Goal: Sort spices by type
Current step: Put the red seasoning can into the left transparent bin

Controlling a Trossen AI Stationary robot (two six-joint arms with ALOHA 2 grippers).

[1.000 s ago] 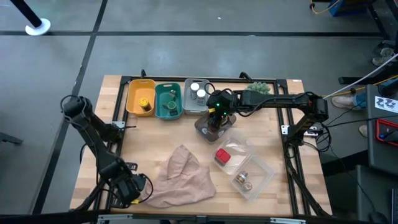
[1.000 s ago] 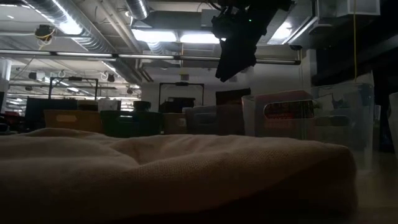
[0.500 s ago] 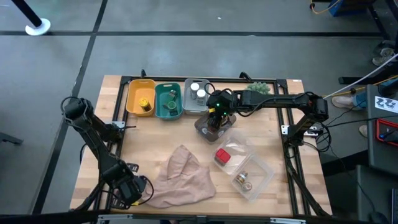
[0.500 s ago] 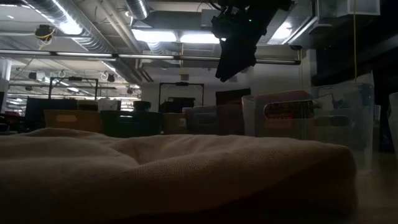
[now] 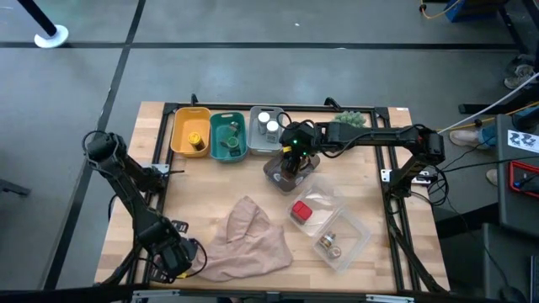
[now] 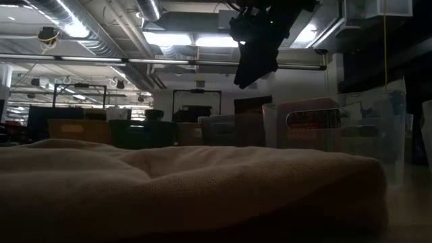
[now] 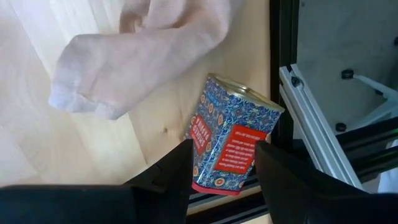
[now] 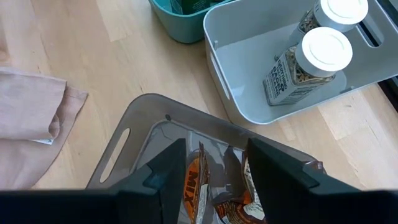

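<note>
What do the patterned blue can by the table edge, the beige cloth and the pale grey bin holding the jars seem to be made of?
The patterned blue can with a red label looks like printed metal: a thin gold rolled rim shows at its end. The beige cloth looks like soft woven fabric, matte and lying in folds. The pale grey bin looks like moulded plastic, smooth, with rounded corners and even walls.

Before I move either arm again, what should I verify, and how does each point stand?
1. Left gripper at the patterned tin: ok.
2. Tin actually held: cannot tell.
3. Tin clear of the beige cloth: ok.
4. Right gripper over the clear bin of orange sachets: ok.
5. Sachet held: cannot tell.
6. White-capped jars together in the white bin: ok.
</note>
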